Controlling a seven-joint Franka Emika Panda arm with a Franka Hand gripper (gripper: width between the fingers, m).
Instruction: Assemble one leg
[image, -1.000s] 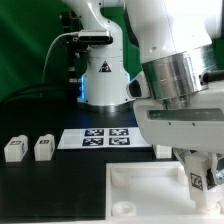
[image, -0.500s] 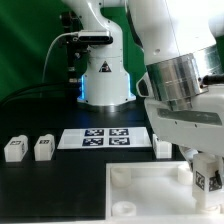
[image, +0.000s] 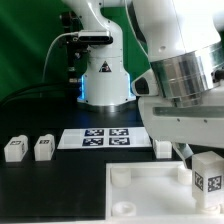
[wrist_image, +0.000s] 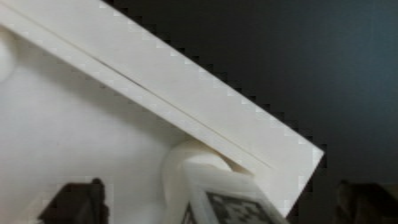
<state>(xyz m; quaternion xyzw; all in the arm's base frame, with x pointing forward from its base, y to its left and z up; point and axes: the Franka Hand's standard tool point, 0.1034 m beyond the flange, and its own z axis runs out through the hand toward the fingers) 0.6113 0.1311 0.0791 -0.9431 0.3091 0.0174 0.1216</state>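
A leg (image: 207, 176), a chunky white block with a black-and-white tag facing out, stands upright on the right near corner of the large white tray-like piece (image: 140, 186). In the wrist view the same leg (wrist_image: 210, 185) stands on the white piece (wrist_image: 80, 120) between my two dark fingers (wrist_image: 71, 202). There is a gap on each side, so neither finger touches it. My gripper (wrist_image: 217, 207) is open and empty, and its white hand hangs just above the leg in the exterior view.
Two more legs (image: 15, 149) (image: 43, 148) lie on their sides at the exterior view's left. Another leg (image: 162, 147) lies on its side beside the marker board (image: 105, 137). The arm's base (image: 103, 80) is behind, and cables run at the back left.
The fingers were round the leg on the tray corner. They have since come off it and risen, so the leg and its tag show uncovered.
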